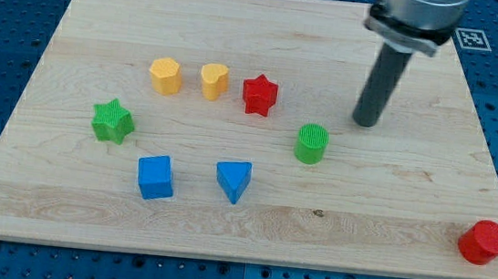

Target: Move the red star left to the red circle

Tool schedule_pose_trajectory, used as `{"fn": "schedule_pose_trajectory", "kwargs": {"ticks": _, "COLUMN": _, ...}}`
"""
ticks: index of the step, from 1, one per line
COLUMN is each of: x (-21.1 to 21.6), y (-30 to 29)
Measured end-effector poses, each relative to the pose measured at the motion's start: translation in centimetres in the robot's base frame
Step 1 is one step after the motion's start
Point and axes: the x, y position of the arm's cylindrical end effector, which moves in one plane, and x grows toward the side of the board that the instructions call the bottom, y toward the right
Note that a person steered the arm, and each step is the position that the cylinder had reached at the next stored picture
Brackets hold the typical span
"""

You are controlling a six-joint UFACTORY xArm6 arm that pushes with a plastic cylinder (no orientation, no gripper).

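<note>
Camera view: a pale wooden surface [268, 31] is lying on a blue perforated bench, seen from the near side. A dark rod is hanging down from the far right, and my tip [364, 123] is resting on the bare surface. There is no gripper on this arm, only the rod, so nothing is being held.

The red star [260, 95] is sitting in the far middle, well to the left of my tip. Just left of it are sitting a yellow heart-like block [214, 80] and a yellow hexagon-like block [165, 75]. A green cylinder [311, 144] is standing near my tip, slightly nearer and to its left. Further left a green star [112, 121] is lying; near the middle are a blue cube [155, 177] and a blue triangle [234, 180].

The red circle [484, 242] is sitting at the near right corner, close to the surface edge, well apart from the red star.

Risks, as I am judging them: my tip is standing on the star's right, so a straight push would be sending it away from the red circle and into the yellow blocks. The green cylinder is lying close to the path and could be getting knocked along. The star's points could be making it spin off my tip. A hard final push could be driving the red circle off the edge.
</note>
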Motion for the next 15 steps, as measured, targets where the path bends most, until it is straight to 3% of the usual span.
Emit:
{"fn": "schedule_pose_trajectory", "kwargs": {"ticks": 5, "x": 1.3, "y": -16.8}}
{"fn": "schedule_pose_trajectory", "kwargs": {"ticks": 7, "x": -3.0, "y": -16.9}}
{"fn": "schedule_pose_trajectory", "kwargs": {"ticks": 8, "x": -3.0, "y": -16.3}}
{"fn": "schedule_pose_trajectory", "kwargs": {"ticks": 15, "x": -2.0, "y": 7.3}}
